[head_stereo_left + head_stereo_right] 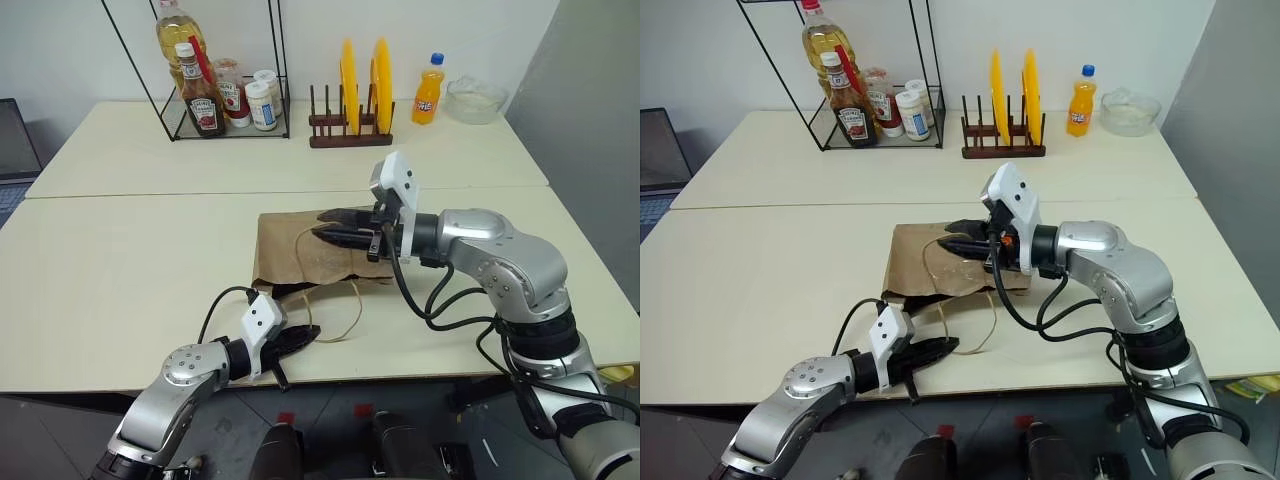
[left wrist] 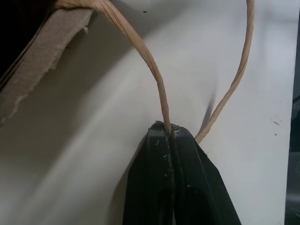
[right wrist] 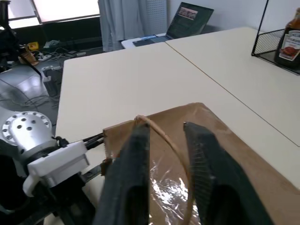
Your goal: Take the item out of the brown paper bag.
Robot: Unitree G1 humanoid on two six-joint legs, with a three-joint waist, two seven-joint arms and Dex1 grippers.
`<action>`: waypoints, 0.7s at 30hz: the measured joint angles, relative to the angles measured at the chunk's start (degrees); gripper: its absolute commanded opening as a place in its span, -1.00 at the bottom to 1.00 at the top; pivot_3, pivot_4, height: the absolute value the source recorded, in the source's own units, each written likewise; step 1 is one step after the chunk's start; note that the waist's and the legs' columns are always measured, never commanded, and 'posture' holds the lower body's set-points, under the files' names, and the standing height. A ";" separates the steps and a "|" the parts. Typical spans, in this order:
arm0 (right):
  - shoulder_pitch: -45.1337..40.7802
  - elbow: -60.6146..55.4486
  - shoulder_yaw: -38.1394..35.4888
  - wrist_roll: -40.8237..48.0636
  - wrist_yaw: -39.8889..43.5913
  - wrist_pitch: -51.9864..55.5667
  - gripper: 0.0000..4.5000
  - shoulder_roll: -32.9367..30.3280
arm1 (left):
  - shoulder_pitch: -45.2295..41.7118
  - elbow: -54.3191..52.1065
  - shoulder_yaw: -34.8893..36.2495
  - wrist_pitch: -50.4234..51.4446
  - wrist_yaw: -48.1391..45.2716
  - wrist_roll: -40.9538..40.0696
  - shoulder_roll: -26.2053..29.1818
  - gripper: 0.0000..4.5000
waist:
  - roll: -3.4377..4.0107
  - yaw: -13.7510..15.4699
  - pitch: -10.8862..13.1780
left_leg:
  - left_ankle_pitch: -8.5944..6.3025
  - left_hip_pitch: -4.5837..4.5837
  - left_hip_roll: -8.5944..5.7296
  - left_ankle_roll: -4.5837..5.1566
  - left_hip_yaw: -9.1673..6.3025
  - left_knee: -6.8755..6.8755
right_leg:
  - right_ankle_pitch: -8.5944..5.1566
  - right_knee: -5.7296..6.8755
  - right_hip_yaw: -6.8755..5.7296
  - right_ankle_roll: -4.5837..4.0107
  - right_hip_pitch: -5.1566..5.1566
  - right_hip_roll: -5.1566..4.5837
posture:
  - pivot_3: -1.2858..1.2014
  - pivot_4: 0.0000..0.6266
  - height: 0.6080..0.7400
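The brown paper bag lies flat on the middle of the table, its mouth toward the front edge. My left gripper sits low at the table's front edge, shut on the lower twisted-paper handle. My right gripper hovers just over the bag's far part, pointing left. Its fingers stand a little apart, with the upper handle loop running between them. A shiny crinkled patch shows on the bag below that loop. The item is hidden.
A wire rack with a ketchup bottle, an oil bottle and jars stands at the back left. Behind the bag are a plate rack with yellow plates, an orange soda bottle and a glass bowl.
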 measured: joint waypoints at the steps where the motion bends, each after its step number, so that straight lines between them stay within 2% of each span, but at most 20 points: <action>1: 0.00 0.34 0.01 -0.39 0.11 -0.35 -0.99 -0.11 | 0.02 -0.02 0.00 0.00 0.02 0.00 0.00 -1.00 | 0.00 0.00 0.00 | 0.00 0.00 0.00 0.00 0.00 0.00 | 0.00 0.00 0.00 0.00 0.00 0.00 | 0.03 -0.52 1.00; 10: -0.17 0.79 0.54 -1.80 1.26 -3.26 -0.99 -0.50 | 0.03 -0.02 0.00 0.00 0.06 0.00 0.00 -1.00 | 0.00 -0.01 0.00 | 0.00 0.00 0.00 0.00 0.01 -0.01 | 0.00 -0.01 0.01 0.00 0.00 0.00 | 0.03 -0.52 1.00; 15: -3.83 3.43 -0.35 -1.67 0.12 -3.44 -0.99 1.42 | 0.64 -0.09 -0.01 -0.11 0.08 0.17 0.02 -1.00 | 0.01 -0.05 0.01 | 0.00 0.00 0.01 0.00 0.00 -0.02 | 0.00 -0.01 0.00 0.00 -0.02 0.00 | 0.03 -0.52 1.00; 21: -9.31 6.78 -4.30 0.22 -3.15 -1.19 -0.99 4.31 | 1.22 -0.03 -1.44 -4.74 0.36 4.38 0.55 -1.00 | 0.03 0.00 0.00 | 0.00 -0.01 -0.01 0.00 0.02 -0.03 | 0.02 -0.03 0.02 -0.04 -0.01 -0.04 | 0.03 -0.52 1.00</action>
